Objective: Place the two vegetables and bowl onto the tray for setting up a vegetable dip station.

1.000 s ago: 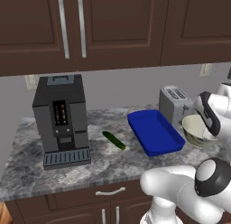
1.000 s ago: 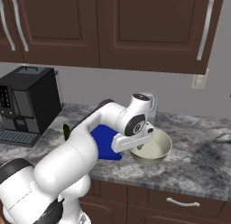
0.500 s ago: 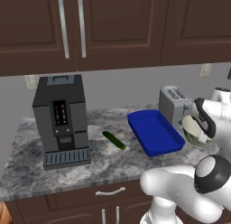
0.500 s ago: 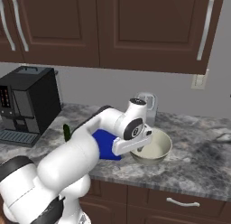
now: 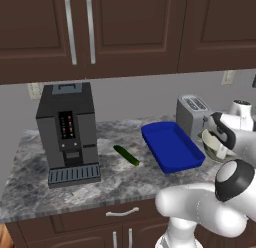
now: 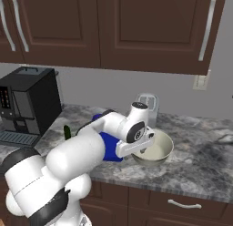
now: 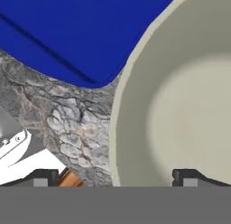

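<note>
The cream-white bowl stands on the counter just right of the blue tray, upright and empty. My gripper is open and hangs low over the bowl's rim on the tray side. One fingertip is outside over the counter and the other inside the bowl; it holds nothing. In the right base view the hand is at the left rim of the bowl, with the tray behind the arm. The dark green cucumber lies on the counter left of the tray, which is empty.
A silver toaster stands against the wall behind the bowl and tray. A black coffee machine stands at the counter's left end. The marble counter has free room in front of the cucumber. Dark cabinets hang overhead.
The hand has come down a little toward the bowl's rim. The jaws have stayed open, and the bowl, tray and cucumber have not moved.
</note>
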{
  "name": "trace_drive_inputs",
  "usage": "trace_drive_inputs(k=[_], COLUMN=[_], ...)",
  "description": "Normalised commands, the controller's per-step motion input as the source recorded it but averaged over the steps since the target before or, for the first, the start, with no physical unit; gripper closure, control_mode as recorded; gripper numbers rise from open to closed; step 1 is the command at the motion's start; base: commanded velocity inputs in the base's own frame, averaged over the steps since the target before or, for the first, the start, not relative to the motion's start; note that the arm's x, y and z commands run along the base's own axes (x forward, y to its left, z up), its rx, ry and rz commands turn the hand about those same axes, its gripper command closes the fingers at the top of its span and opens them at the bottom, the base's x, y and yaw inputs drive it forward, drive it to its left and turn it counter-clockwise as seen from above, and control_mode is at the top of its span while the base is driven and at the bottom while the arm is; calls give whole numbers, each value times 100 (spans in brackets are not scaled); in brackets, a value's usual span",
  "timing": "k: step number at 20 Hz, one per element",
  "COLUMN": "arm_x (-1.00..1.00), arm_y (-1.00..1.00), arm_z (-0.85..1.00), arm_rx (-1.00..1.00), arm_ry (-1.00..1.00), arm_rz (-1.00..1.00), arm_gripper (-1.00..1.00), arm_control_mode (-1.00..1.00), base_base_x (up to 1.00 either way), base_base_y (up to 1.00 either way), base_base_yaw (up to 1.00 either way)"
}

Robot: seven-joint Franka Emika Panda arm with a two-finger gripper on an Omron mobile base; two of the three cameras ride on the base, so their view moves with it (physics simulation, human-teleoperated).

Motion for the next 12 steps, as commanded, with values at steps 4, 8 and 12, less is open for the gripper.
trace_drive_inputs(k=[4, 8, 12], arm_x=[17, 18, 12], arm_y=[-9, -7, -4], arm_z=[-17, -19, -16], arm_rx=[-1, -1, 0], arm_ry=[0, 0, 0], arm_rz=[0, 0, 0], arm_gripper=[-100, -100, -100], arm_control_mode=[-100, -100, -100], base_base_x=[0, 0, 0], base_base_y=[0, 0, 0], base_base_yaw=[0, 0, 0])
